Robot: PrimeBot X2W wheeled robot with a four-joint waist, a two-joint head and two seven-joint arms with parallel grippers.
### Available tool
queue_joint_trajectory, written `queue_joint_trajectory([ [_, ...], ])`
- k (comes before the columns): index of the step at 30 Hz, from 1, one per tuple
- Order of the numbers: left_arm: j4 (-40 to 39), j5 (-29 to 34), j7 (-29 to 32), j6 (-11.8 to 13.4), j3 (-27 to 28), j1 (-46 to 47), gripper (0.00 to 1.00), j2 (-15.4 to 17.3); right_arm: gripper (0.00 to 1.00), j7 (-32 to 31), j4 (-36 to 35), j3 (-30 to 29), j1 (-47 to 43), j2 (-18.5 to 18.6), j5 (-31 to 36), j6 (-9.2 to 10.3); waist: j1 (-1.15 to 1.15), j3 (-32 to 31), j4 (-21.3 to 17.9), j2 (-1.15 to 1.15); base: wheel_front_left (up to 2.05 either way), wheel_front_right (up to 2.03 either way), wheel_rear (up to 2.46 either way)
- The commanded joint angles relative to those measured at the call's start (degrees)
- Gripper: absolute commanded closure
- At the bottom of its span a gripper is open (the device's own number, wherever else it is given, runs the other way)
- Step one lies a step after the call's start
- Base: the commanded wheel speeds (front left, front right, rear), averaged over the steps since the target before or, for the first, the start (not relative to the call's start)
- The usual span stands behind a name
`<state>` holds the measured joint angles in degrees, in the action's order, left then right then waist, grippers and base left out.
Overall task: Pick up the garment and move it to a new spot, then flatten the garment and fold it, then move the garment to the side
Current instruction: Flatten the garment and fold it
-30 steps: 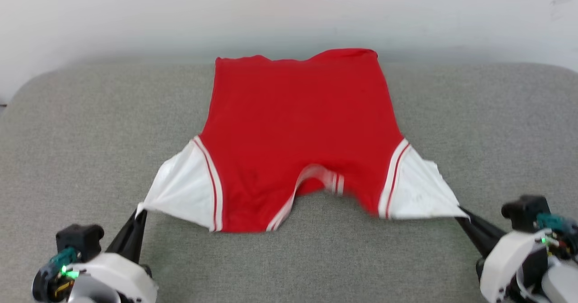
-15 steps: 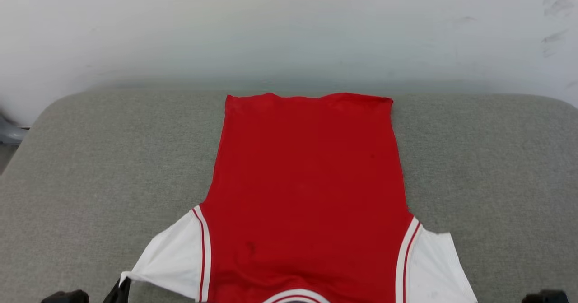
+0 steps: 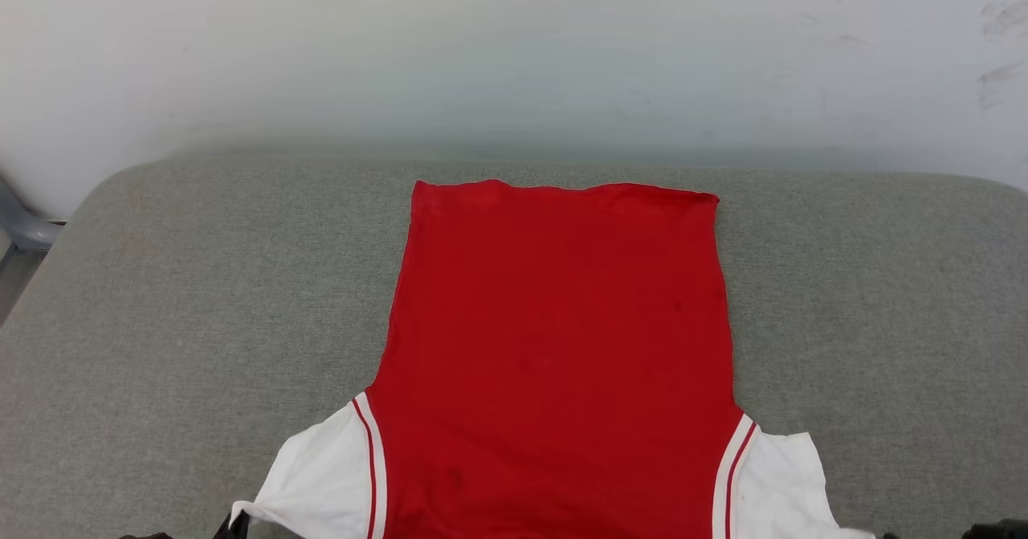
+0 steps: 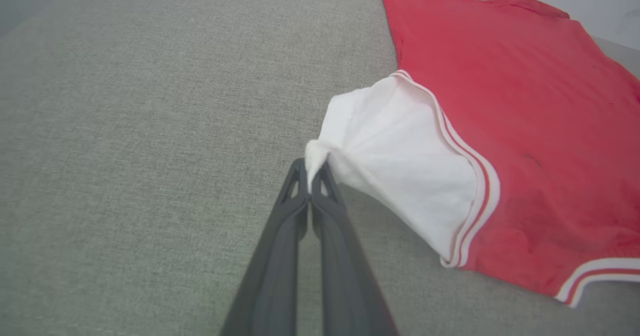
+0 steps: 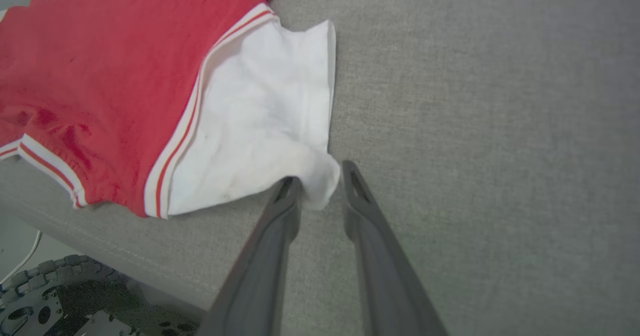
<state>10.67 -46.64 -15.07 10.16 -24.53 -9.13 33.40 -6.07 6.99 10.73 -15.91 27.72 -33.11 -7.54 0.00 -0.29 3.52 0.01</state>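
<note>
While the left gripper (image 4: 311,168) pinches the garment (image 3: 554,346), the right gripper (image 5: 320,176) stands parted.

Wide strips of the grey fabric-covered desk (image 3: 161,322) lying open left and right of the flat red and white jersey garment (image 3: 554,346), a narrower band running free behind it, pale wall (image 3: 514,57) closing off the far edge

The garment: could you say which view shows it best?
Head view: the garment lies flat, hem to shoulders. The left wrist view shows one pinched sleeve, the right wrist view the other sleeve between parted jaws.
</note>
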Motion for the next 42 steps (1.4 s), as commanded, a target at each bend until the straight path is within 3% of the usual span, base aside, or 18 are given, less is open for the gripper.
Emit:
queue_joint_trajectory([
  [1,-0.3,0.4,-0.1,-0.1,0.2,0.7,1.00,-0.4,0.00,0.0,-1.4,-1.3,1.3,-0.6,-0.2,0.09,0.00,0.1,-0.1,-0.01,0.00,0.00,0.00],
  [11,-2.9,3.3,-0.1,-0.4,1.5,3.0,1.00,-2.7,0.00,-1.8,-13.7,-12.4,11.4,1.3,-0.1,0.07,0.00,2.6,1.4,-0.01,0.00,0.00,0.00],
  [19,-3.9,6.6,-0.1,-1.8,0.3,8.8,1.00,-5.5,0.00,-11.1,-15.2,-17.1,28.6,4.3,-0.3,0.08,0.00,9.5,6.4,-0.01,0.00,0.00,0.00],
  [28,-3.6,10.3,-0.1,-4.1,0.1,15.1,1.00,-10.7,0.00,-28.3,-9.6,-11.8,46.6,11.8,-3.1,0.09,0.00,17.8,11.6,-0.01,0.00,0.00,0.00],
  [36,-3.9,14.7,-0.1,-7.1,1.9,18.8,1.00,-16.6,0.00,-47.2,-2.7,-4.2,61.3,14.3,-3.9,0.07,0.00,25.4,15.2,-0.01,0.00,0.00,0.00],
  [42,-3.3,17.8,-0.1,-10.0,3.0,21.3,1.00,-20.4,0.00,-56.8,2.3,0.7,69.1,14.9,-2.4,0.08,0.00,30.1,17.5,-0.01,0.00,0.00,0.00],
])
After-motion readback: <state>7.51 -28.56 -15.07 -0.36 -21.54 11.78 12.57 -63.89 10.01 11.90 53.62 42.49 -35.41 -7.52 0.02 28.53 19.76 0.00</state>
